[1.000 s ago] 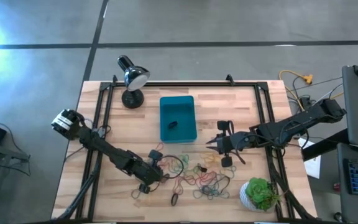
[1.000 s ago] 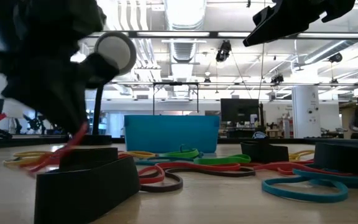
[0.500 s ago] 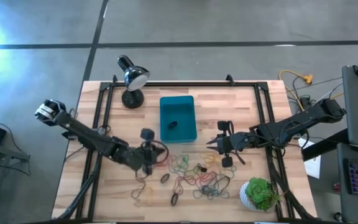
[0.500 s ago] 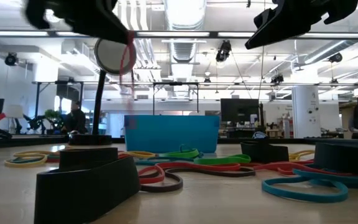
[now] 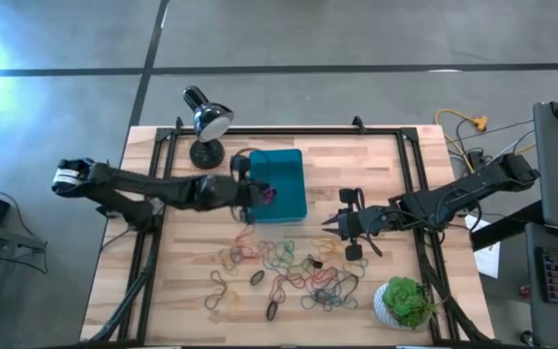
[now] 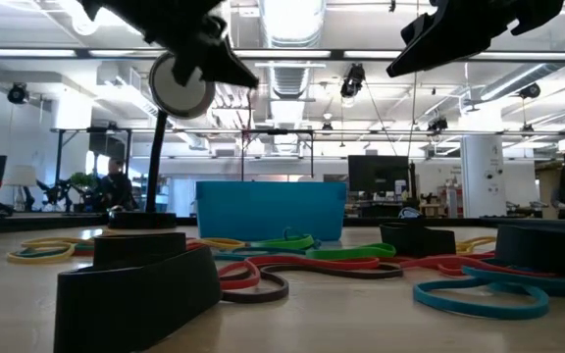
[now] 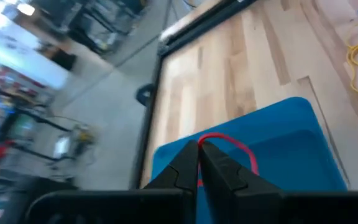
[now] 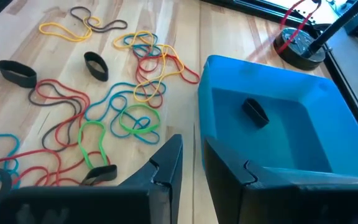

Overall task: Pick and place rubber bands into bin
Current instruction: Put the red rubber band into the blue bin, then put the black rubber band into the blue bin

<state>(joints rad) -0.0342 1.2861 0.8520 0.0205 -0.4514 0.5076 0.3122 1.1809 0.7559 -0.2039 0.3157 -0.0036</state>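
Many rubber bands in red, green, blue, yellow and black lie loose on the wooden table, near side of the teal bin. They also show in the right wrist view as rubber bands. A black band lies in the bin. My left gripper hangs over the bin's left part, shut on a red rubber band. My right gripper hovers nearly shut to the right of the bin and touches nothing. My left gripper pinches the red rubber band between its two fingertips at one spot on the loop. The fingers come slanting from the table's left. The band is lifted clear; the rest of its loop stands out past the fingertips above the bin.
A black desk lamp stands at the far left, beside the bin. A green plant in a white pot sits at the near right corner. A black frame runs along the table's sides. Bare wood lies right of the bin.
My left gripper rose from the bands at the near left of the pile and swung toward the far edge until it was over the bin. It stayed shut on the red band, which came up clear of the table.
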